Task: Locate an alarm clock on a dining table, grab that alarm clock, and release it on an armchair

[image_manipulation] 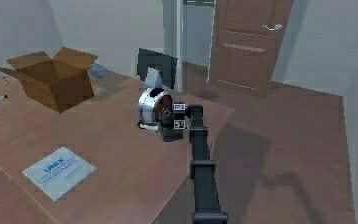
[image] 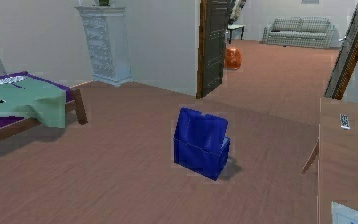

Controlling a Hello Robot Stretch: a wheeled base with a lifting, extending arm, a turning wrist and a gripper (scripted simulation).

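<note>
Arm (image_manipulation: 205, 175) ends in the gripper (image_manipulation: 162, 121) by the alarm clock (image_manipulation: 150, 102), right of the cardboard box (image_manipulation: 52, 78). Whether the gripper holds anything cannot be told. I judge the clock light, rigid and smooth, best taken across its round sides.

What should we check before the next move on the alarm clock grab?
1. Clock found: ok, round white clock stands on the wooden table.
2. Reach: ok, claw is at the clock; contact cannot tell.
3. Clock held: cannot tell.
4. Clutter: ok, cardboard box sits well apart.
5. Armchair sighted: cannot tell, distant grey seat, type unclear.
6. Floor route: not ok, blue boxy thing ahead.
</note>
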